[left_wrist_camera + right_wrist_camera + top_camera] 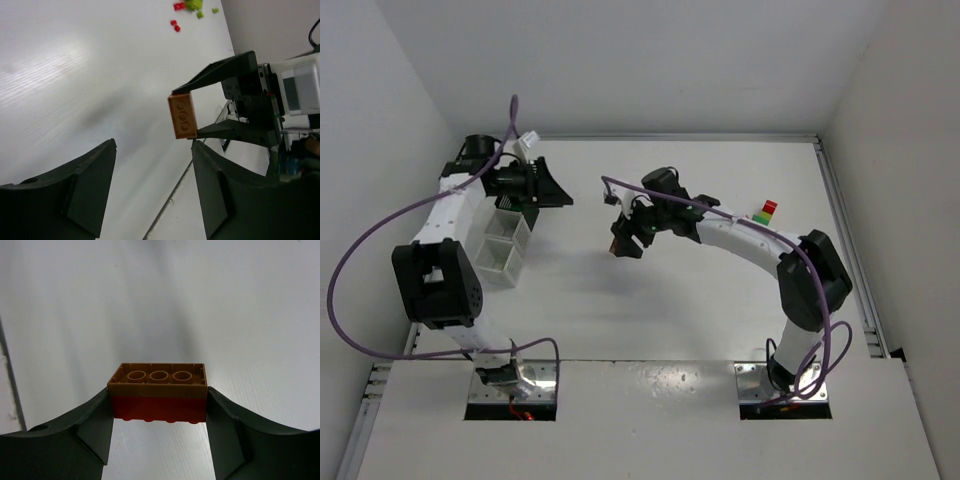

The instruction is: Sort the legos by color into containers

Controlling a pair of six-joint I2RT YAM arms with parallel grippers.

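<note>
Pinching a brick by its two short ends, the right tool has one finger pressed against the plastic on either side. The brick's hollow underside faces the wrist camera: an orange-brown layer with three round tubes, and a red layer beneath it. Seen from above, the right tool holds the brick over the middle of the counter, clear of the surface, with a soft shadow lying off to its left.

The left tool is spread wide with nothing between its fingers. Its camera looks across at the brick in the other tool's grip. In the overhead view the left tool hangs over the far end of the bins, a row running along the counter's left side. Two translucent white bins show plainly; the rest are mostly hidden by the arm. The brick is well apart from the bins, to their right.

Loose legos, red, yellow and green, lie in a small cluster just beside the right forearm, on its far side. The left wrist view catches a few red and yellow-green legos at the top of its frame.

The counter is white and matt with a faint grain. Plain white walls close it in on the left, far and right sides, and a metal rail runs along its right edge.
</note>
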